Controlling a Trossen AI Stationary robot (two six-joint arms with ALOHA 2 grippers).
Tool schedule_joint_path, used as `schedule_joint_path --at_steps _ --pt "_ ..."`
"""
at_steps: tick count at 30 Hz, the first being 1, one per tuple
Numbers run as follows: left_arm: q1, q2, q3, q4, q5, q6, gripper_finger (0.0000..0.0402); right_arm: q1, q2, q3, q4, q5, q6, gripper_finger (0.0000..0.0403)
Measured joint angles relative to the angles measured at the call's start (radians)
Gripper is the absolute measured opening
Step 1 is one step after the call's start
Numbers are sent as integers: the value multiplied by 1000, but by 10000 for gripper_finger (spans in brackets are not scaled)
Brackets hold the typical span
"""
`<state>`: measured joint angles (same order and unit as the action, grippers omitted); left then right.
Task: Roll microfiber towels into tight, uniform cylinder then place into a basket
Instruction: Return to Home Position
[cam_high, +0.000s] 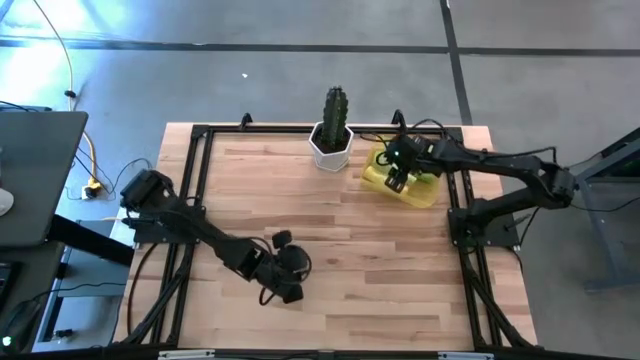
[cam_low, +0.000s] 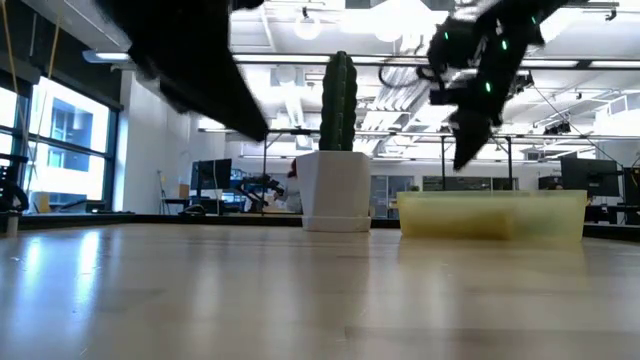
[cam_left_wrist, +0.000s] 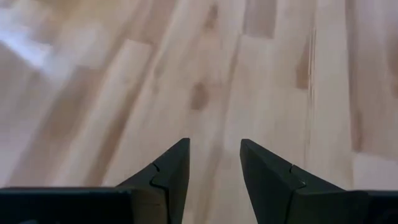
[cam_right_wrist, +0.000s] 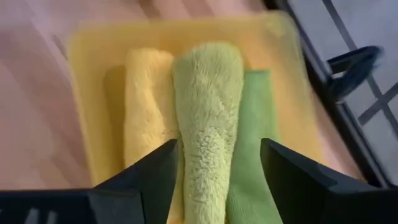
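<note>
High view: right pincer (cam_high: 398, 180) poised over the shallow pale yellow square basket (cam_high: 428, 194), set near the right edge of the pale wooden worktop (cam_high: 330, 220) and just beside the white hexagonal pot (cam_high: 331, 150) holding a tall green cactus (cam_high: 335, 105). Right wrist view: same pincer (cam_right_wrist: 219, 144) released, dark fingers (cam_right_wrist: 155, 174) spread wide and gripping nothing, raised clear of the basket (cam_right_wrist: 93, 43). Inside, three microfiber towels lying side by side along the basket's length: a bright yellow rolled towel (cam_right_wrist: 146, 106) on one side, a fluffy pale lime-green rolled towel (cam_right_wrist: 208, 93) in the middle and riding a little above its neighbours, a flatter deeper-green towel (cam_right_wrist: 258, 124) on the other side, each touching the next. Low view: basket (cam_low: 490, 215) standing on the worktop just beside the pot (cam_low: 335, 195), right pincer (cam_low: 468, 135) hanging above its rim, towels hidden behind the wall. Left pincer (cam_high: 281, 295) out over bare wood in the left half of the worktop, well apart from the basket; left wrist view: this pincer (cam_left_wrist: 214, 155) likewise released, a clear gap between its two fingers, nothing held, only planks beneath
</note>
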<state>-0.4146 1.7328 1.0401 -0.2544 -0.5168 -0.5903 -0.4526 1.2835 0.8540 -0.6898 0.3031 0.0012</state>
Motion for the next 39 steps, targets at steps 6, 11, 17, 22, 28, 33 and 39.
schedule_joint_path --at_steps 6,11,17,22,28,33,39 --pt "24 -154 1 -151 -2 48 131 52 -8 197 -184 -124 81 220" --pt "24 -321 1 -347 -29 101 131 140 -70 235 -205 -178 106 220" --pt "22 -540 0 -543 -96 97 131 254 -238 159 -209 -157 206 220" --pt "22 -690 2 -581 -106 106 131 352 -425 1 -88 -139 319 220" --pt "23 -796 0 -603 -126 113 131 462 -631 -260 218 -140 394 220" --pt "23 -824 0 -612 -126 112 131 532 -751 -464 524 -151 402 220" --pt "23 -823 0 -626 -124 84 131 569 -818 -636 802 -151 372 220"
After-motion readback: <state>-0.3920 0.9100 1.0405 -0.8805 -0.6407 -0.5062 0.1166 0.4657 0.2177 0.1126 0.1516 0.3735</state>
